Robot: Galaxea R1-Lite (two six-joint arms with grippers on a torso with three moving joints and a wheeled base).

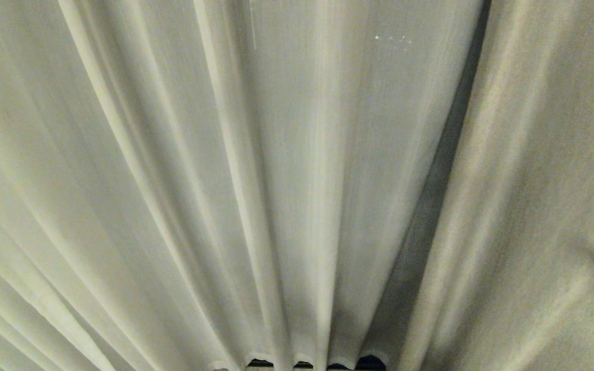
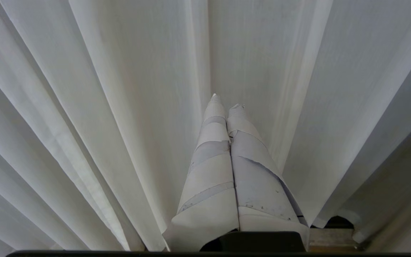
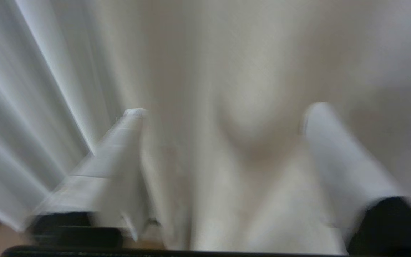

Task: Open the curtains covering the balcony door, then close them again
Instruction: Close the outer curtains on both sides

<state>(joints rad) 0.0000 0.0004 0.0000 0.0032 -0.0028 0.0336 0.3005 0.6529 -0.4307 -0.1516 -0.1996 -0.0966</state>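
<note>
The cream curtains (image 1: 286, 154) hang shut in long pleats and fill every view. Two panels meet at a dark shadowed fold (image 1: 444, 175) right of centre. The balcony door is hidden behind them. In the left wrist view my left gripper (image 2: 226, 101) is shut, its white-wrapped fingers (image 2: 212, 164) pressed together and empty, just in front of the curtains (image 2: 137, 89). My right gripper (image 3: 227, 110) is open wide against the right panel, and a soft bulge of the curtains (image 3: 248, 117) lies between its blurred fingers (image 3: 120, 153), unpinched.
The hem ends just above a dark gap (image 1: 369, 362) at the floor. In the left wrist view a pale wooden sill strip (image 2: 334, 237) shows under the hem. Fabric lies close on all sides.
</note>
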